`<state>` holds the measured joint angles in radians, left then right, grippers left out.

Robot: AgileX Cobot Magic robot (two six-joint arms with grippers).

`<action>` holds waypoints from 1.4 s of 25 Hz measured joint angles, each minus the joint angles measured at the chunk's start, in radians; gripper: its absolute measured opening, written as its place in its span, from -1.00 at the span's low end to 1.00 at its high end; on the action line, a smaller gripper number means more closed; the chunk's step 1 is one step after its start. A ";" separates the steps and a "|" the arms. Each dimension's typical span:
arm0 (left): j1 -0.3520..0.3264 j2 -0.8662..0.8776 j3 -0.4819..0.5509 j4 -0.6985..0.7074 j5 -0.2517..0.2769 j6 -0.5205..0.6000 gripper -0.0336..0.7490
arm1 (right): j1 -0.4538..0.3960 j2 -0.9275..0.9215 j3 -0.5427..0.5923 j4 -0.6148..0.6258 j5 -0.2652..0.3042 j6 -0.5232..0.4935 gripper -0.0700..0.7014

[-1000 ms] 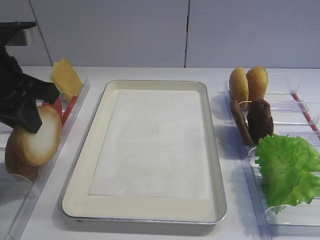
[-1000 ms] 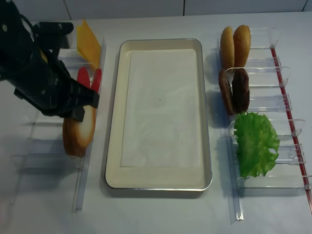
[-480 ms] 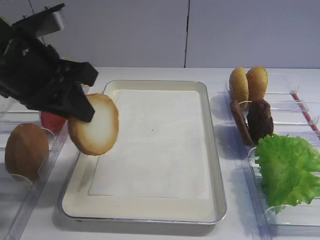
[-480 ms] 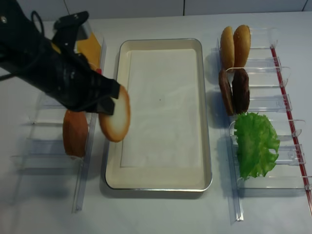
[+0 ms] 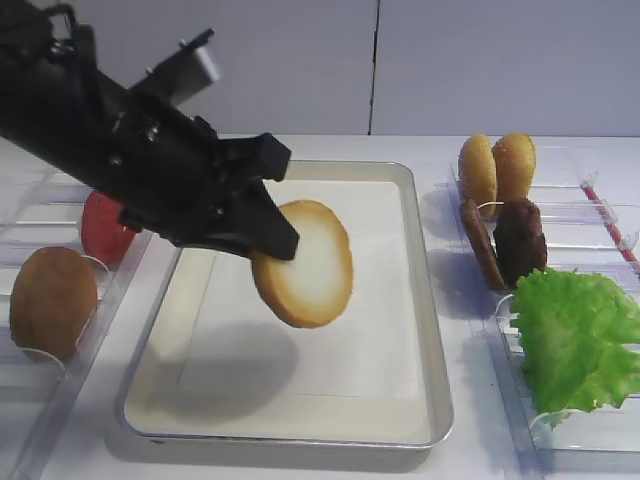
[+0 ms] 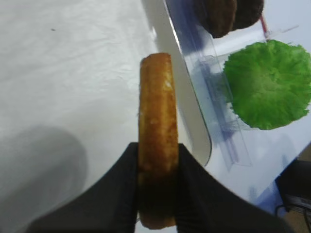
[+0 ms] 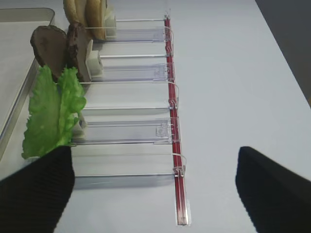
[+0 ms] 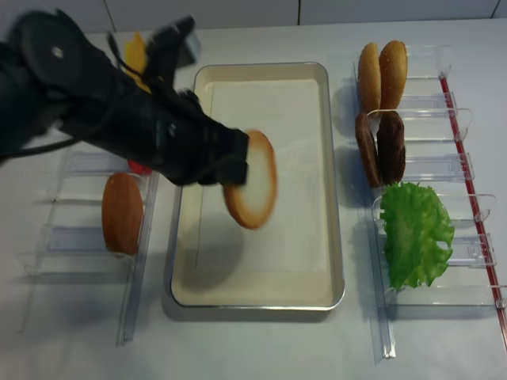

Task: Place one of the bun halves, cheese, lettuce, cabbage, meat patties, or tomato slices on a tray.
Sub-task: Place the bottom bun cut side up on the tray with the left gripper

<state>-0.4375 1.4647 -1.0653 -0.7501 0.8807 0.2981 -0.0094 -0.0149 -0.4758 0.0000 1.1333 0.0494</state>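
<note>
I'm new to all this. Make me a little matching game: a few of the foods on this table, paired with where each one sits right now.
Things:
1. bun half held by the left tool
2. lettuce
3. meat patties
4. tomato slice

Places:
A. rack left of the tray
B. in the air above the tray
C. nearest slot of the right rack
D. right rack, between buns and lettuce

Pairs: 1-B, 2-C, 3-D, 4-A

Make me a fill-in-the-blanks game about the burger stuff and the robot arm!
1. The left gripper is pinching a bun ____.
2. That bun half is held above the ____.
3. The green food in the right rack is ____.
4. The meat patties stand beside the lettuce, in the ____ rack.

Missing words: half; tray; lettuce; right
</note>
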 joint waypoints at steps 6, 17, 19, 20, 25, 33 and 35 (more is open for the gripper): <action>0.000 0.117 0.007 -0.183 0.012 0.171 -0.55 | 0.000 0.000 0.000 0.000 0.000 0.000 0.98; 0.055 0.177 0.007 -0.194 0.048 0.222 -0.55 | 0.000 0.000 0.000 0.000 0.000 0.000 0.98; 0.055 0.191 0.007 -0.225 0.050 0.246 -0.55 | 0.000 0.000 0.000 0.000 0.000 0.000 0.98; 0.055 0.191 0.007 -0.235 0.046 0.250 -0.55 | 0.000 0.000 0.000 0.000 0.000 0.000 0.98; 0.055 0.191 0.039 -0.253 0.027 0.267 -0.55 | 0.000 0.000 0.000 0.000 0.000 0.000 0.98; 0.057 0.191 0.096 -0.369 -0.027 0.336 -0.55 | 0.000 0.000 0.000 0.000 0.000 -0.002 0.98; 0.057 0.191 0.096 -0.369 -0.029 0.336 -0.55 | 0.000 0.000 0.000 0.000 0.000 -0.002 0.98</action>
<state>-0.3800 1.6556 -0.9696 -1.1194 0.8515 0.6342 -0.0094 -0.0149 -0.4758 0.0000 1.1333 0.0477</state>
